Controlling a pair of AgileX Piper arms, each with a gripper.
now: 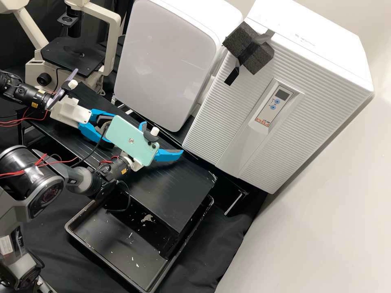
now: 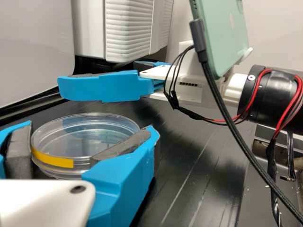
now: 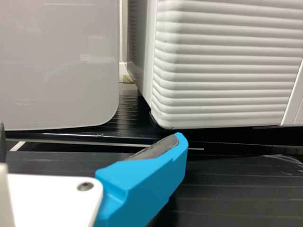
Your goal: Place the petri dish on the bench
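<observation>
In the left wrist view, the petri dish sits gripped between the left claw's partly parted fingers, over the counter. The high view shows the right claw, beside it, spread wide and empty.

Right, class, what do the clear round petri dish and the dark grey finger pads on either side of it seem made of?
The petri dish looks like glossy plastic, possibly glass: see-through, with bright glints at its rim. The pads look like matt rubber or foam: dull, rough surfaces.
</observation>
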